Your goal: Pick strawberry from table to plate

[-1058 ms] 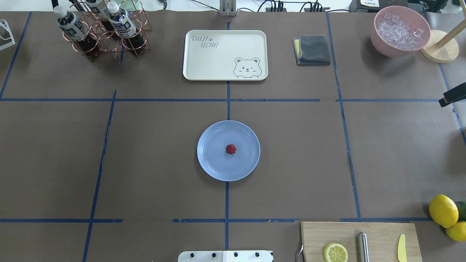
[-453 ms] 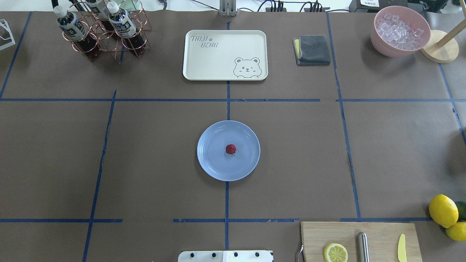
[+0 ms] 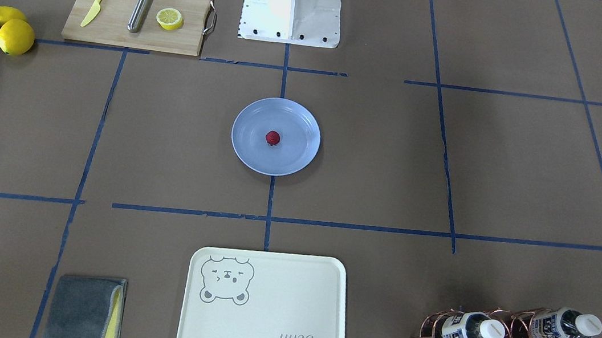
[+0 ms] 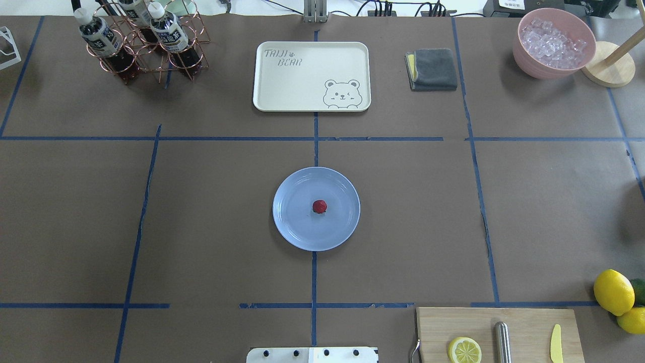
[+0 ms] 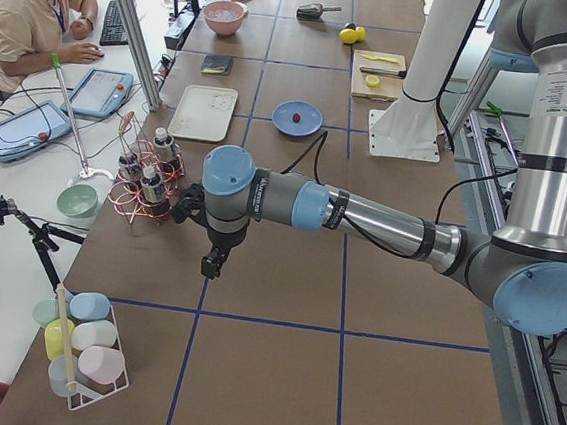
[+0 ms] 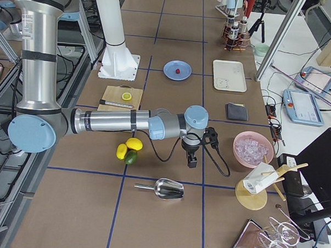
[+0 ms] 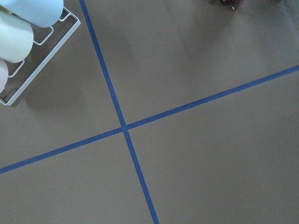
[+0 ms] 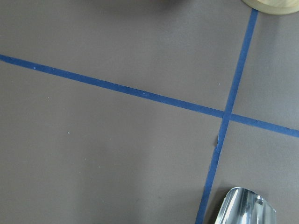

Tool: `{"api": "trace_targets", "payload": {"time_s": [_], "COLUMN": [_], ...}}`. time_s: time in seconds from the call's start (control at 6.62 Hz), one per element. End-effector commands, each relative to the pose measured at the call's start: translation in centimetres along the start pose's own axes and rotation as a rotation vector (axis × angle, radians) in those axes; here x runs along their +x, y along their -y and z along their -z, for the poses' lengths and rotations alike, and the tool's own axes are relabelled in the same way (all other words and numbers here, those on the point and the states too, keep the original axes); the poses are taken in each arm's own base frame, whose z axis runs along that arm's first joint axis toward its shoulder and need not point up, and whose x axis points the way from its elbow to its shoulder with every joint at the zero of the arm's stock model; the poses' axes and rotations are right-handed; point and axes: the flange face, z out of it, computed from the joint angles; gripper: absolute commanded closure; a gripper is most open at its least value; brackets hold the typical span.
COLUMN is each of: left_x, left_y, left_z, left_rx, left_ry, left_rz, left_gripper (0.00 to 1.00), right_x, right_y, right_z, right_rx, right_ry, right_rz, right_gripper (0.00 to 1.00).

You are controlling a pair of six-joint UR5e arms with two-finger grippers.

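We see a tiny dark red strawberry lying on a round, glossy light blue plate, close to the plate's middle. In the overhead view the plate sits at the centre of the frame on a broad brown paper-covered table, over the vertical blue tape line of its grid.

Above the plate in that frame lies a cream rectangular tray with a bear print. To the tray's right is a folded grey cloth, and in the upper right corner a pink bowl of ice cubes. A copper wire rack holding dark drink bottles stands in the upper left. A pale wooden cutting board at the lower right carries a lemon half. Whole yellow lemons rest at the right edge.

Both arms are well apart from the plate. In the left side view the left gripper points down over the table at centre left of the frame, near the bottle rack. We cannot tell whether its fingers are spread or pressed together. In the right side view the right gripper points down at the centre of the frame, between the lemons and the pink bowl. A shiny metal scoop lies just below it in the picture. Here too we cannot tell how the fingers stand.
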Motion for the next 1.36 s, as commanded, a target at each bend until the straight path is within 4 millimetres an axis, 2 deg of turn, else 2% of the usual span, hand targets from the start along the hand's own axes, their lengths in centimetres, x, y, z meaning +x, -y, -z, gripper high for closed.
{"api": "trace_targets", "payload": {"time_s": [0.0,0.15,0.3,0.6,0.76,0.91,1.21], "left_x": [-2.0,-3.3,-4.0,-3.9,-4.2,-5.3,-5.7], "left_y": [-0.6,0.0,-0.2,-2.1,-2.2,-2.5,-4.2], "left_z": [-0.7,-1.9,-2.9,-3.4,-3.1,-1.5,-2.4], "left_rx": [-0.057,-0.083,-0.145,-0.196,-0.187,-0.145,-0.104], "left_ry": [0.127,0.124,0.082,-0.011,-0.012,0.001,0.013], "left_rz": [0.021,0.042,0.106,0.195,0.2,0.212,0.17], "left_gripper": [0.0,0.0,0.0,0.0,0.0,0.0,0.0], "right_x": [0.8,1.4,2.0,2.5,2.6,2.6,2.6], "right_y": [-0.5,-0.7,-1.0,-1.2,-1.1,-1.1,-1.2], "right_z": [1.0,1.1,0.8,1.5,1.5,1.7,1.6], "right_rx": [0.013,0.005,-0.025,-0.02,-0.022,-0.027,-0.046], "right_ry": [0.054,0.05,0.045,0.038,0.027,0.029,0.031], "right_rz": [-0.004,0.018,0.061,0.055,0.055,0.045,0.029], "right_gripper": [0.0,0.0,0.0,0.0,0.0,0.0,0.0]}}
